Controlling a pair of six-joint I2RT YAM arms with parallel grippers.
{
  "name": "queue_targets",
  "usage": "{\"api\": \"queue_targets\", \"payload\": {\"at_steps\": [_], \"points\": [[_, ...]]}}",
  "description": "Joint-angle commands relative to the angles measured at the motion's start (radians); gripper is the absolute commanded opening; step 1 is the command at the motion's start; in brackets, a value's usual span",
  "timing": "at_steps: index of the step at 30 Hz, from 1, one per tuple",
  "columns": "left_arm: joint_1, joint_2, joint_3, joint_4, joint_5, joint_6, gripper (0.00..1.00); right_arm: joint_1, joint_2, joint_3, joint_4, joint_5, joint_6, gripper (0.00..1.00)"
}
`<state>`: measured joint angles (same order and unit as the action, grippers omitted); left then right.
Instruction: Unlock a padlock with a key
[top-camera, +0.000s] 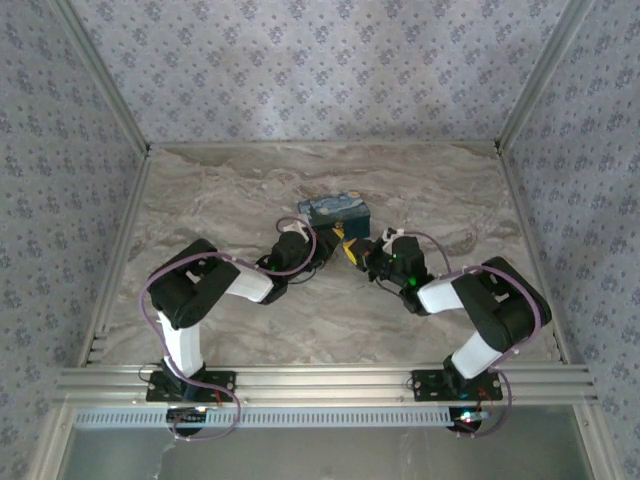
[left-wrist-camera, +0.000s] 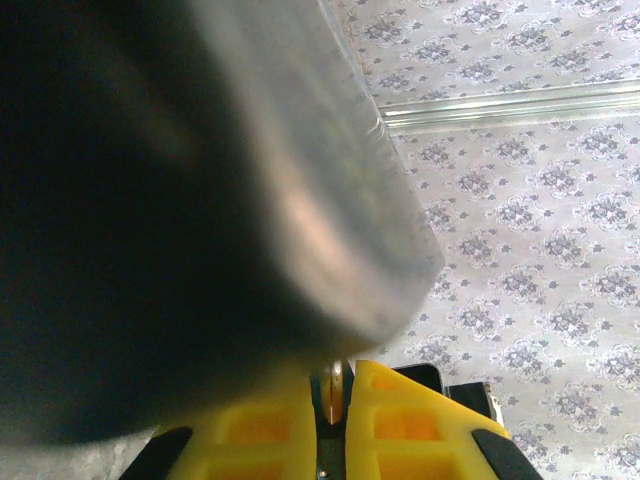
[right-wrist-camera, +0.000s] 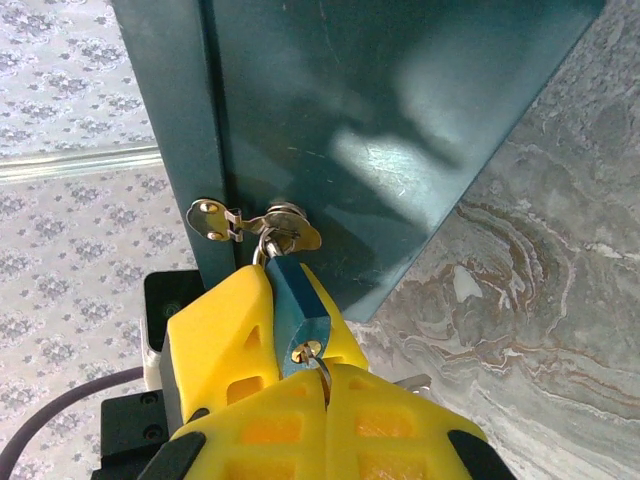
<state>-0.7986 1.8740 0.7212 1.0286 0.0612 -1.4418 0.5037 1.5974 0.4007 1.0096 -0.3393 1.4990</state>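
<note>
Padlock (right-wrist-camera: 298, 312) first: in your right wrist view it hangs by its thin shackle from the silver hasp (right-wrist-camera: 255, 218) on the front face of the dark blue box (right-wrist-camera: 400, 130), just above the marbled table (right-wrist-camera: 540, 300). That view gives you what the others do not. The small blue body sits tilted, keyhole end toward the camera, with the key (right-wrist-camera: 320, 372) seated in the keyhole. The right gripper (right-wrist-camera: 325, 388) has its yellow fingers pressed almost together on the key's near end. The left gripper (right-wrist-camera: 285, 328) comes in from the left, one yellow finger on each flat side of the lock body, clamping it. Your left wrist view is far less clear. A blurred dark and grey mass sits close to the lens, and below it the two yellow fingers (left-wrist-camera: 410, 420) are nearly closed on a thin brassy sliver. You cannot tell from there what that sliver is. From the top external view you get the layout: the box (top-camera: 337, 210) stands near the middle of the table, and both arms bend inward so their tips meet just in front of it. The lock and key are too small to make out there. By count you have one padlock, one key, one hasp, one box and two grippers, each with two fingers.
</note>
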Motion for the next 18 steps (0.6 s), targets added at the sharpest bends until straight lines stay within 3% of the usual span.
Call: {"api": "queue_targets", "payload": {"at_steps": [1,18], "points": [[-0.066,-0.023,0.012,0.070,0.164,0.002,0.00,-0.014,-0.009,0.059,-0.007,0.021,-0.037,0.00],[-0.081,-0.027,0.000,0.059,0.175,0.008,0.00,-0.024,0.006,0.083,0.042,-0.011,0.017,0.00]]}}
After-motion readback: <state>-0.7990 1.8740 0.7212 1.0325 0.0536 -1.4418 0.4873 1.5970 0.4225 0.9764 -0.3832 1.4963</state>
